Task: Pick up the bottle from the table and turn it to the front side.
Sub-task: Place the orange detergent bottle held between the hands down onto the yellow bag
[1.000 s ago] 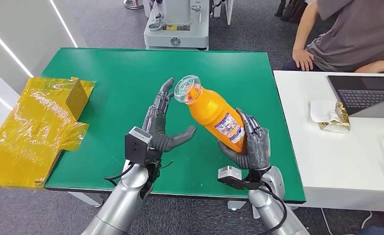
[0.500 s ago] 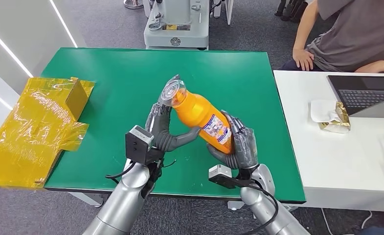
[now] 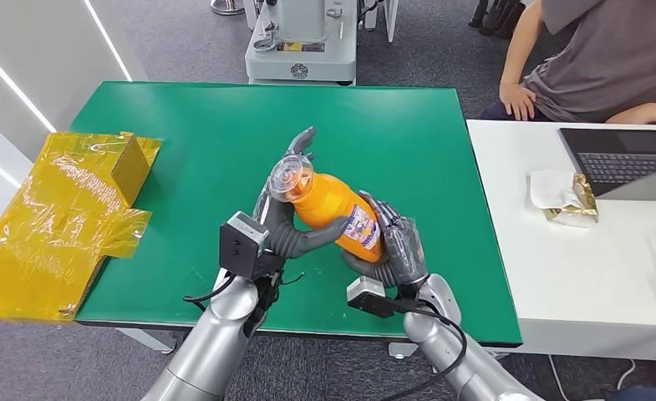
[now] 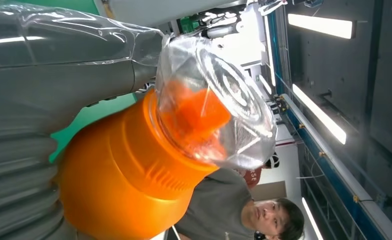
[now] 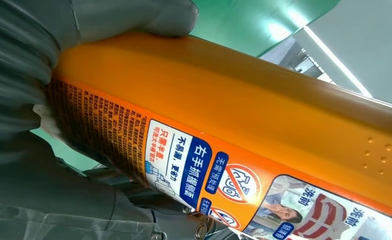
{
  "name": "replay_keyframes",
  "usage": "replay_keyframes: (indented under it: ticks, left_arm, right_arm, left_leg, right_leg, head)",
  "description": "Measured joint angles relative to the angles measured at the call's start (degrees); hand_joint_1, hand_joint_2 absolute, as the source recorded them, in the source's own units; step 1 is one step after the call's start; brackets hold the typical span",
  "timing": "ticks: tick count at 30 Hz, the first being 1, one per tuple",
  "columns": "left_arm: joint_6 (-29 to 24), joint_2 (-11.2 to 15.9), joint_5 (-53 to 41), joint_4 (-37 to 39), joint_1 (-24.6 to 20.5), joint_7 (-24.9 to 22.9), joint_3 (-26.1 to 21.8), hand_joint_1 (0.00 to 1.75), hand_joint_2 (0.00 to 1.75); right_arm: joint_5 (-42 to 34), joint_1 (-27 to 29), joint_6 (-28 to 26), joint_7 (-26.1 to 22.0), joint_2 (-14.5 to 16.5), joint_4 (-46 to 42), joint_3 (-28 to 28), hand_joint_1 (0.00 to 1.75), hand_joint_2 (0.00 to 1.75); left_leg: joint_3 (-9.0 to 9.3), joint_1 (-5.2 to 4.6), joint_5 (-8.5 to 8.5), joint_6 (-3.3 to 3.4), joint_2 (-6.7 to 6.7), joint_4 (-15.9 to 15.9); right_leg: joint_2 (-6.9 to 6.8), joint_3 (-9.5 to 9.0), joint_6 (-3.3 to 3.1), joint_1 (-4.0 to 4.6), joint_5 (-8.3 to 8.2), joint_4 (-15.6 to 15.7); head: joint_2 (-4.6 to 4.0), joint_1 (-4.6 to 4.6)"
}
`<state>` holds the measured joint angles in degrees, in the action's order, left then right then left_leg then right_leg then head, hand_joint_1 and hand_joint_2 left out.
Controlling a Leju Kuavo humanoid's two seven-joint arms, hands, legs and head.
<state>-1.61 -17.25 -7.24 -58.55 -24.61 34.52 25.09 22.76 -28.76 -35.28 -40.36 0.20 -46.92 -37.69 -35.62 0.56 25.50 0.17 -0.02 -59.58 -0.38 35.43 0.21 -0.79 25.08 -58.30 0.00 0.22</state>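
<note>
We are looking down at a green counter (image 3: pixel 182 142) standing on grey floor (image 3: pixel 182 42), a white desk (image 3: pixel 575 276) adjoining it.

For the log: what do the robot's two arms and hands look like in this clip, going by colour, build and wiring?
Both arms are smooth silver tubes. The left hand and right hand are dark grey with jointed fingers under a thin clear cover. A small boxy module sits at each wrist, grey and black on the left, black with a pale face on the right. Black cables loop from the wrists down along the forearms.
</note>
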Motion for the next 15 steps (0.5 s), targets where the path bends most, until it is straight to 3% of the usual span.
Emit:
replay_keyframes:
  ticks: [15]
  left_arm:
    - [-0.12, -0.13, -1.08, -1.13, 0.03, -1.77, 0.11, 0.00, 1.75]
  right_arm:
    - [-1.75, -4.10, 1.97, 0.15, 3.28, 2.32, -3.25, 1.75, 1.75]
  left_leg:
    - [0.00, 0.01, 0.00, 0.00, -0.01, 0.01]
  right_leg:
    - [-0.02, 0.00, -0.01, 0.01, 0.00, -0.02]
  head:
    - [0.00, -0.01]
